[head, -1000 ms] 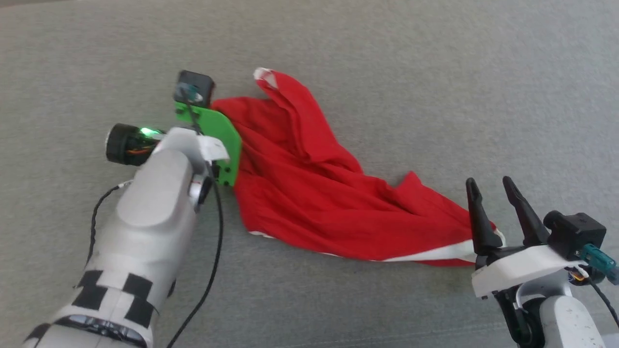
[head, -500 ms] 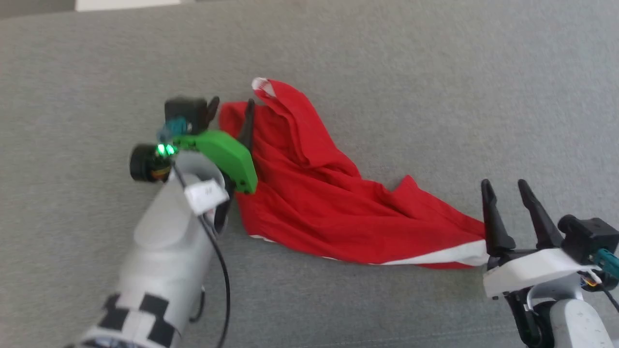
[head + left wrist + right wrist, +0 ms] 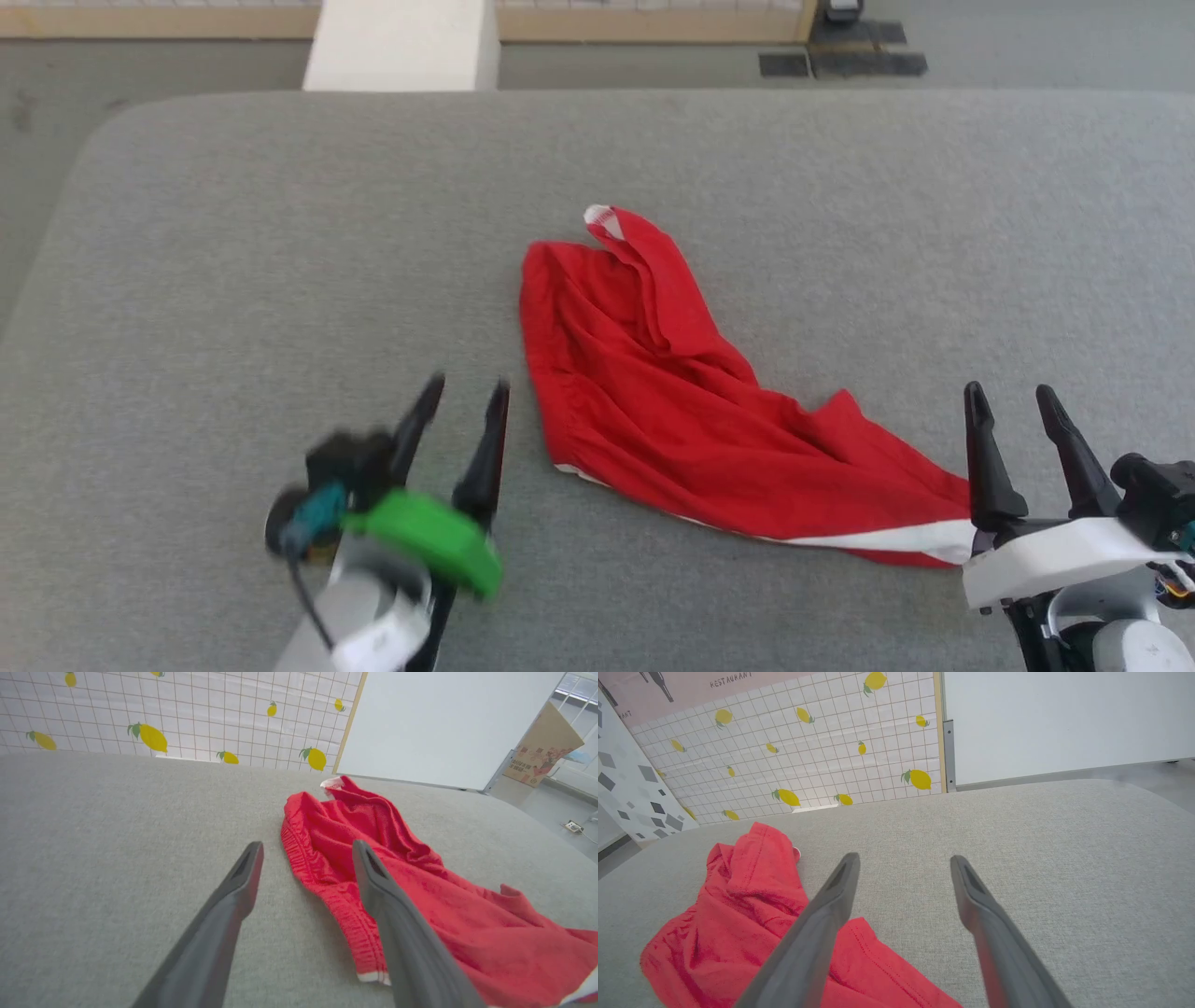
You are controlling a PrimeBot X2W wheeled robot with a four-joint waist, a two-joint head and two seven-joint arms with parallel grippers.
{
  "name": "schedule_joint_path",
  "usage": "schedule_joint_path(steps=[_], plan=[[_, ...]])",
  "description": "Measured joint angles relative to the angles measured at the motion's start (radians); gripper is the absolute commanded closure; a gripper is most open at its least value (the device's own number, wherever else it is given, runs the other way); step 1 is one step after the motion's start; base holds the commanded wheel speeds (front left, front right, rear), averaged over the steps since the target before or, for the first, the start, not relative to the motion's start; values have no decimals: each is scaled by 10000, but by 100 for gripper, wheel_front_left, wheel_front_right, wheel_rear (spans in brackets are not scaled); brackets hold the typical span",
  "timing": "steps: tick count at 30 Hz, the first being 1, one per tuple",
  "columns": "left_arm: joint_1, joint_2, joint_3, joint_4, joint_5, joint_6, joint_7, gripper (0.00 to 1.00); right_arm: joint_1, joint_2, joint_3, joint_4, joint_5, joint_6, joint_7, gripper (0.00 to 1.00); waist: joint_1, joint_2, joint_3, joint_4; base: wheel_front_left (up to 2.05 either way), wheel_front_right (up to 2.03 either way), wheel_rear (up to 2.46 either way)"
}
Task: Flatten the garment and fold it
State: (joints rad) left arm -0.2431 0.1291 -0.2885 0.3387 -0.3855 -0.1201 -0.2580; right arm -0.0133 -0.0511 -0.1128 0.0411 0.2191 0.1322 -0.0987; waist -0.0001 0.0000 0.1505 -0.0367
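Left end effector (image 3: 470, 383) near left: jaws wide apart, nothing gripped, fingers pointing far and leaning slightly right. It's motion-blurred in the head view. Green wrist plate (image 3: 425, 541) and pale forearm (image 3: 345, 607) sit nearer. Right end effector (image 3: 1008, 388) near right: jaws wide apart, nothing gripped, fingers pointing far and leaning slightly left, on a white mount (image 3: 1055, 555).

red garment (image 3: 672, 411) w/ white trim, grey surface (image 3: 280, 233), dark fingers (image 3: 397, 933), lemon-print wall (image 3: 808, 756)
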Motion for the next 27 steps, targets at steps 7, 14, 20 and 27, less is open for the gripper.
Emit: schedule_joint_path(steps=[7,14,20,27], plan=[[729,171,-508,594,514,-25,-2,0,87,0,-79,-100,4,0,31,0,0,0,-162,93,0,0,0],[-19,8,-1235,2167,546,-35,353,0,93,0,-96,-111,6,0,75,0,0,0,-46,-113,0,0,0],[-764,-48,-1927,2811,322,-38,462,0,93,0,-52,-100,31,0,75,0,0,0,43,-406,0,0,0],[-1290,-48,-2316,3373,-217,-63,466,0,93,0,15,-54,132,0,17,0,0,0,232,-637,0,0,0]])
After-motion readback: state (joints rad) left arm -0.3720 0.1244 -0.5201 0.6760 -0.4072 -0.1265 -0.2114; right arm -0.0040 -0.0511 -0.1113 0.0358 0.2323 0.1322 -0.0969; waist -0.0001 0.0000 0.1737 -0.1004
